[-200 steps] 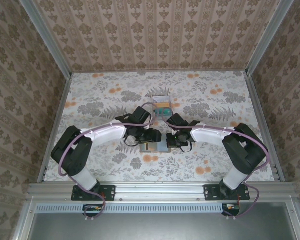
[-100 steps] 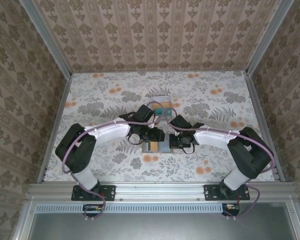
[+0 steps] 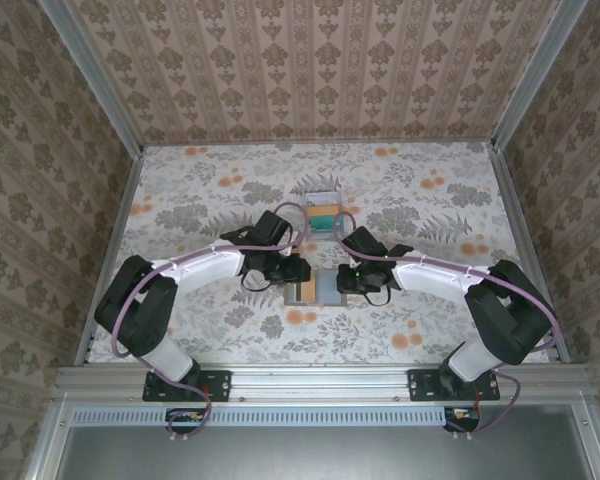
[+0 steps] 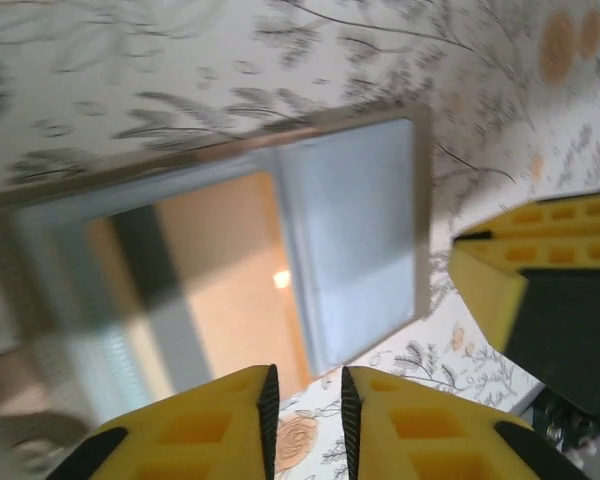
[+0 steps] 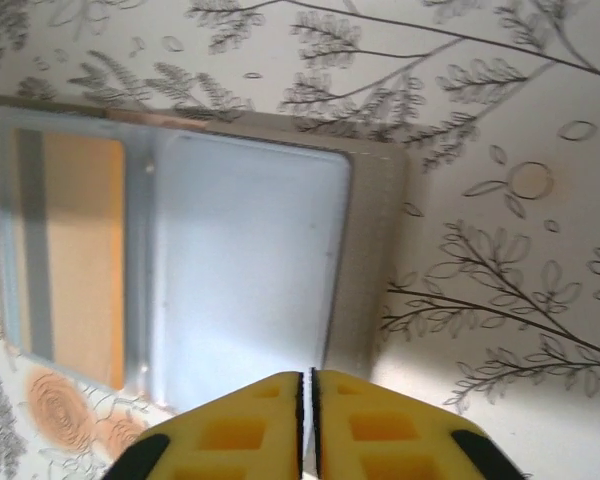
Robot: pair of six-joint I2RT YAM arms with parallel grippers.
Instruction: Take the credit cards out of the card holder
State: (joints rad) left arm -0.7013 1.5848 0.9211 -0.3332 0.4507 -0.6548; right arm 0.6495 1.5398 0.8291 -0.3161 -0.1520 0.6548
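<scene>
Left gripper (image 4: 306, 400), at the bottom edge of the left wrist view: yellow fingers drawn narrow, a slim strip of bench (image 5: 500, 120) showing between them. It holds nothing and hangs just off the lower edge of the card holder (image 3: 317, 288). Right gripper (image 5: 308, 405), at the bottom centre of the right wrist view: fingers pressed together to a hairline seam, likewise empty, poised at the lower edge of the holder's bare panel (whether it touches the panel cannot be judged from these views). The card holder lies opened flat, lining upward, at the centre of the overhead view, flanked left and right by the two grippers. Its left panel carries an orange-tan credit card (image 5: 75, 250) seated in a slot, with a grey band along one side; its right panel is plain pale blue-grey with no card seen. No teal card can be made out in the holder. The flat, open lie presumably serves the extraction: one gripper could pin the empty panel while the other works the card's edge, so that the holder does not slide on the floral bench. A small white-rimmed box (image 3: 321, 212) with teal and orange contents stands just above the holder in the overhead view, apart from it. With the orange-tan card not yet withdrawn, the task is judged unfinished.
</scene>
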